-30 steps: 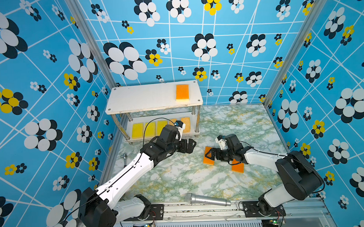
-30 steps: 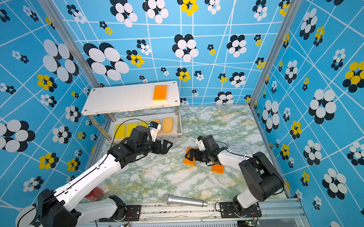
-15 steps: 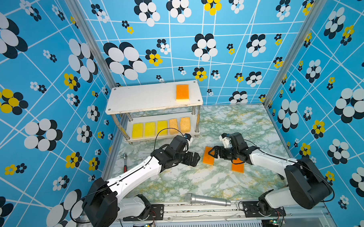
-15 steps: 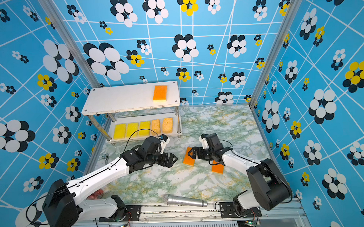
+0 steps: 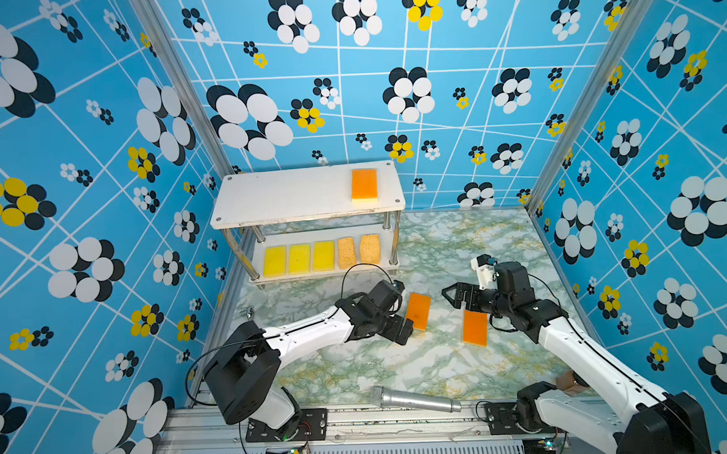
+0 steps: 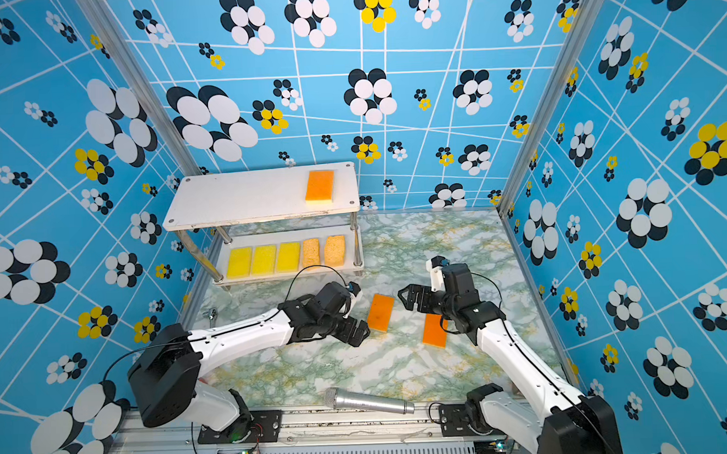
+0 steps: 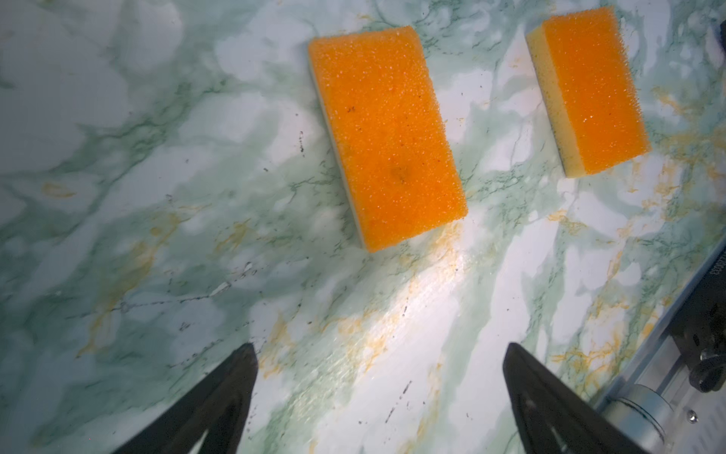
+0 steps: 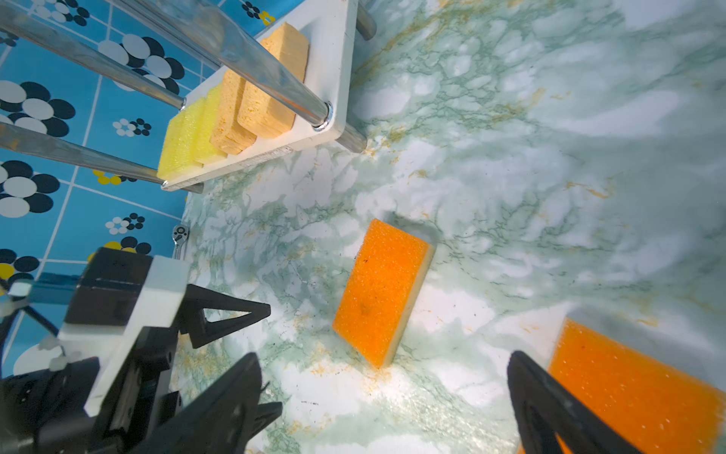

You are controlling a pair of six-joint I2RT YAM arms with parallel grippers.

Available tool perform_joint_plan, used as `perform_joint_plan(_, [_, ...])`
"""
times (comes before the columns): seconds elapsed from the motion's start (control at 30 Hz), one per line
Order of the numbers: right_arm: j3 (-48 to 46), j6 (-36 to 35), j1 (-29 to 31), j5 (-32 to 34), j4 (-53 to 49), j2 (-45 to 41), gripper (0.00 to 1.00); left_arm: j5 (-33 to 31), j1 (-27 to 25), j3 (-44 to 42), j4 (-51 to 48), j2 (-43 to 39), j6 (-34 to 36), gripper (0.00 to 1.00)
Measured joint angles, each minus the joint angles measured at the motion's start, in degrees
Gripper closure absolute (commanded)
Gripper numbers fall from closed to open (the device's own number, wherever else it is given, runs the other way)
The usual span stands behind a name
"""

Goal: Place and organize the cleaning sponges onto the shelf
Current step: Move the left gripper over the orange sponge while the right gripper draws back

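Blue flower-print walls (image 5: 348, 91) all round and a green-veined marble-look table (image 5: 437, 242) underneath. On my end the left jaws are spread wide with nothing in them. Through the left wrist camera I see both black fingers (image 7: 220, 401) over bare table. A flat orange rectangular sponge with a pale underside (image 7: 387, 133) lies just ahead of the tips, not between them. The second orange sponge (image 7: 589, 90) lies further out past it, apart from the first.

The right jaws are spread too and empty. That second sponge sits just outside one of their fingers (image 8: 550, 416), and I can't tell if it touches. The first one lies out in front of them.

Well beyond the right jaws stands the small two-tier shelf with white boards and chrome legs (image 5: 286, 197). It has a third orange sponge (image 5: 364, 185) on the top board, and three flat yellow sponges (image 5: 299, 258) plus two thicker porous tan sponges (image 5: 346, 252) in a row on the lower board. A silver microphone (image 5: 413, 401) lies by the front rail, well apart from both sets of jaws.
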Motion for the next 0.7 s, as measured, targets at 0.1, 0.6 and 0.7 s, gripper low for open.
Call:
perform_joint_plan(0.1, [-0.09, -0.02, 0.0, 0.28, -0.55, 0.0, 0.01, -1.44, -1.14, 2.25, 0.02, 2.56, 0.2, 0.01])
perform_joint_plan(0.6, [-0.15, 0.66, -1.97, 5.84, -2.08, 1.79, 0.01, -8.35, -2.38, 6.73, 0.02, 9.38, -3.21, 0.01])
perform_joint_plan(0.7, [-0.15, 1.09, -2.16, 6.38, -2.1, 1.79, 0.01, -8.39, -3.13, 7.54, 0.04, 9.66, -3.65, 0.01])
